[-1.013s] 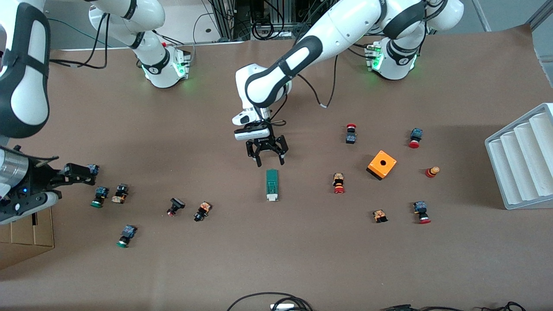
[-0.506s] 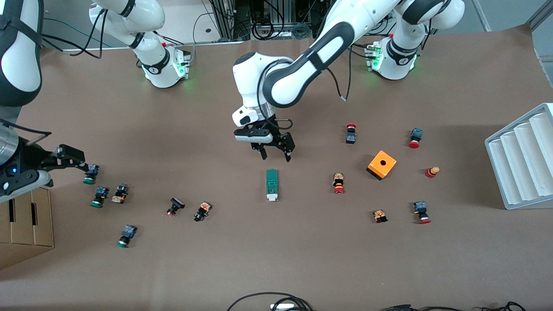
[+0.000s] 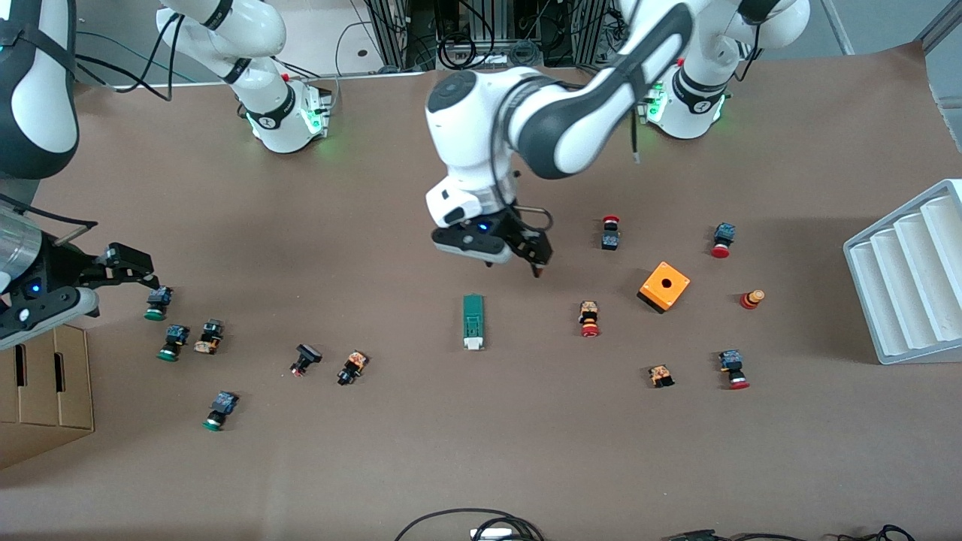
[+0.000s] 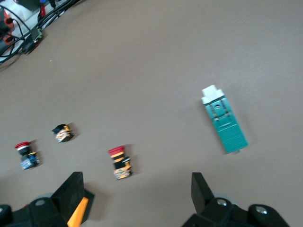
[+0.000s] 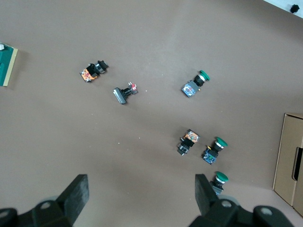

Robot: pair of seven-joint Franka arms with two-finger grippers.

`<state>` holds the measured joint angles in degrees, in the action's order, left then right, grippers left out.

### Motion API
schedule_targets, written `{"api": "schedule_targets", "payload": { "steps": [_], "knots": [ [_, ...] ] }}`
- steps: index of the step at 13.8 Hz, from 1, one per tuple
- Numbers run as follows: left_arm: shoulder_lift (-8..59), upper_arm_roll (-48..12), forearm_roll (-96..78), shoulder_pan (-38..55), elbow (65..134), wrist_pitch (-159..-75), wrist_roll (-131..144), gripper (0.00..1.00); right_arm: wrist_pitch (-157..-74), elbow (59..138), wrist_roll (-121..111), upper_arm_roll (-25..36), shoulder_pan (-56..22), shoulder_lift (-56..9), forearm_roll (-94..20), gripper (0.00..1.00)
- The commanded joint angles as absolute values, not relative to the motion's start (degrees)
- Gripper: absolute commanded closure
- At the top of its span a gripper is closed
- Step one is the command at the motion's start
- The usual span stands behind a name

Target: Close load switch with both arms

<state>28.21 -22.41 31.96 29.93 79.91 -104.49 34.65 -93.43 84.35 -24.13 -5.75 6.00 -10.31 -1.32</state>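
Note:
The load switch (image 3: 473,321) is a narrow dark-green block with a white end piece, lying flat mid-table; it also shows in the left wrist view (image 4: 225,125) and at the edge of the right wrist view (image 5: 5,66). My left gripper (image 3: 515,263) hangs open and tilted over bare table, off to one side of the switch toward the left arm's end, with nothing between its fingers (image 4: 137,187). My right gripper (image 3: 139,272) is open and empty over the right arm's end of the table (image 5: 141,187), high above the green-capped buttons (image 3: 156,302).
Small buttons are scattered around: red-capped ones (image 3: 590,318) (image 3: 611,233) (image 3: 733,370) and an orange box (image 3: 664,286) toward the left arm's end, green-capped ones (image 3: 173,342) (image 3: 218,409) toward the right arm's. A grey ribbed tray (image 3: 909,274) and a cardboard box (image 3: 45,391) stand at the table's ends.
The left gripper has swung away from above the switch toward the left arm's end, turning and tilting. The right gripper drew back a little, uncovering a green-capped button.

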Motion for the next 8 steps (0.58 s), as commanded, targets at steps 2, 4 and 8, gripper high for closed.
{"api": "schedule_targets", "payload": {
  "steps": [2, 4, 8],
  "knots": [
    [25.24, -22.94, 24.55, 24.45, 78.31, -101.78, 25.25, 0.00, -92.29, 85.08, -24.17, 0.44, -0.53, -8.18, -0.26, 0.00],
    [23.56, -23.03, 20.59, 20.15, 78.22, -99.68, 19.54, 0.00, -92.29, 84.99, -23.91, 0.70, -0.96, -7.74, -0.35, 0.00],
    [20.48, -22.94, 12.41, 13.37, 78.05, -97.31, 13.64, 0.00, -92.11, 84.64, -23.99, 5.34, -5.51, -7.38, -0.35, 0.00]
  ]
}}
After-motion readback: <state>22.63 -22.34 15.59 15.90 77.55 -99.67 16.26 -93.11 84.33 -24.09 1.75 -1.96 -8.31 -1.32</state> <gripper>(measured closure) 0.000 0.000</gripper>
